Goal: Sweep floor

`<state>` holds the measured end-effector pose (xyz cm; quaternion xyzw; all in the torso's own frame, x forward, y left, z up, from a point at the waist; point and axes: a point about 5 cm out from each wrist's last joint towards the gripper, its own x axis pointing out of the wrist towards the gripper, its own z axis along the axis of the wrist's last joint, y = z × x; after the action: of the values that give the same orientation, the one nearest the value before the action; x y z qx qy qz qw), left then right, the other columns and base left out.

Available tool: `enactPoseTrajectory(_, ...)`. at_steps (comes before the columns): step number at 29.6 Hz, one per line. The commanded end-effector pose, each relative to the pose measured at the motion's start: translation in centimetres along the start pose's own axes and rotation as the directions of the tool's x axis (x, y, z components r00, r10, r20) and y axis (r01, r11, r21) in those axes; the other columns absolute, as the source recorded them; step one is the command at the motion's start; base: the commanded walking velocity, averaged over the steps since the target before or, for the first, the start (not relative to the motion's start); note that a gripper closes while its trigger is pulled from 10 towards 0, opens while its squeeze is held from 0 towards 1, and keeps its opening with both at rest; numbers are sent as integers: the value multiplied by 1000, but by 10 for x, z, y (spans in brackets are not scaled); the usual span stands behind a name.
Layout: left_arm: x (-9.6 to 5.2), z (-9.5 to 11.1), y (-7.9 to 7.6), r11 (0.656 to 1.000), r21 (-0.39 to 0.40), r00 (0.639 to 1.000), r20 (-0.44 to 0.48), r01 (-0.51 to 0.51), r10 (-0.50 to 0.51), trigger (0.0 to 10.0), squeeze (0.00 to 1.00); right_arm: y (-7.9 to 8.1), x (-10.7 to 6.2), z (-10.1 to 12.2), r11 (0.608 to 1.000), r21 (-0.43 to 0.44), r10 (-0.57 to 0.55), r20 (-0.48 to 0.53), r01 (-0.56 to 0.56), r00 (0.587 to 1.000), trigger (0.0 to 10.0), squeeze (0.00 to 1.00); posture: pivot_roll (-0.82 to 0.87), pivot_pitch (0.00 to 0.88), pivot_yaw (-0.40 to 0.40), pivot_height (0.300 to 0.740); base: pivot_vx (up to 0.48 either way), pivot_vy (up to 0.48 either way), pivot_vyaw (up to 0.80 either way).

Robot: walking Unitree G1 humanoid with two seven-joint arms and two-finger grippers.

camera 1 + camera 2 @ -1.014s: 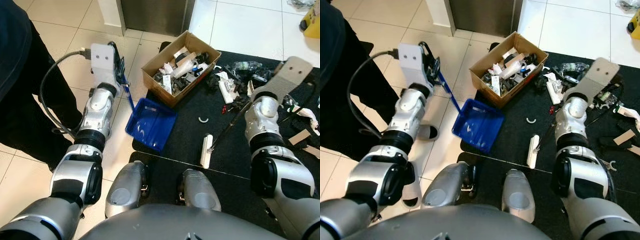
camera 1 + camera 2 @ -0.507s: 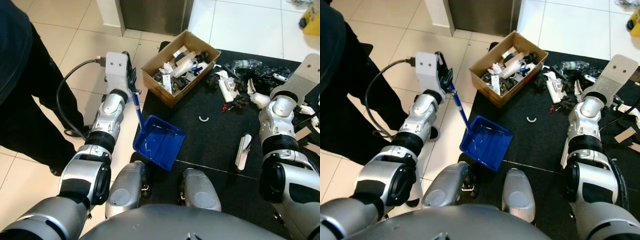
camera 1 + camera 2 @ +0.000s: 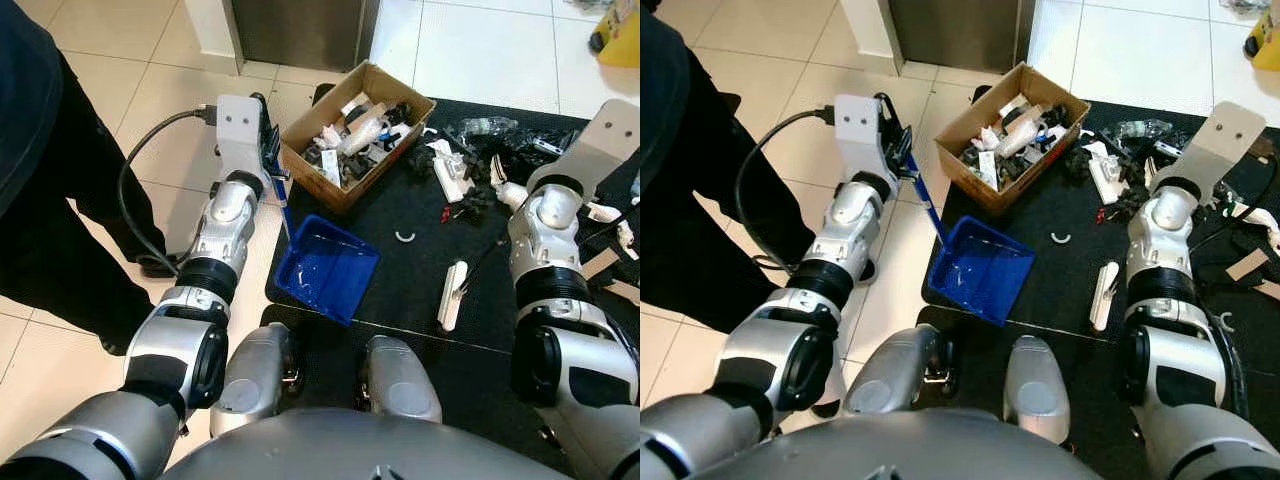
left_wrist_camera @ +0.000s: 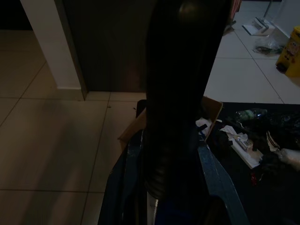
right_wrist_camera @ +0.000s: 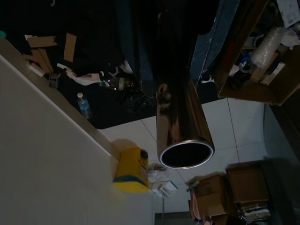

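Holding a blue dustpan (image 3: pixel 328 268) by its thin blue handle, the left gripper (image 3: pixel 902 152) hangs above the tile beside the box (image 3: pixel 355 134); its jaws look closed round the handle's top end, though the fingers are partly hidden by the wrist housing. The pan rests at the near left edge of the black mat (image 3: pixel 420 280), wholly over the mat, in front of the box. Its handle slopes from the gripper down and toward the robot, and the open mouth faces right, toward the robot's right arm and the litter.

The right gripper carries a broom: a dark shaft runs from it down to a white head (image 3: pixel 451 294) lying on the mat between the pan and the right arm. The head's long axis runs roughly fore and aft, tilted slightly rightward at the far end. The right wrist view shows a shiny tube end running along the fingers — I cannot tell how tightly the jaws hold it.

Risks, as I judge them: the litter (image 3: pixel 470 170) lies well beyond the head, so a short stroke would miss it. A hard stroke could push the pan off the mat or catch the box. The small white clip (image 3: pixel 404 237) could skid past the mouth — the pan sits angled.
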<state>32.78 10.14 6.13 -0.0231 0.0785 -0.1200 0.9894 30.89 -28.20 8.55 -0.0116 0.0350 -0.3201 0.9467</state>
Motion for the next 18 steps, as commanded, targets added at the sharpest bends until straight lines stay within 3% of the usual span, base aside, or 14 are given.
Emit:
enactPoseTrajectory(1, 3, 11, -2, 1000, -10, 998, 61, 3, -2, 10000, 0, 3, 1, 7, 1000, 15, 10, 26, -10, 1000, 10000, 0, 18, 0, 36, 740, 0, -259, 0)
enactPoseTrajectory(18, 3, 12, -3, 1000, -11, 998, 66, 12, -11, 10000, 0, 4, -1, 7, 1000, 24, 13, 20, -13, 1000, 10000, 0, 19, 0, 44, 740, 295, -372, 0)
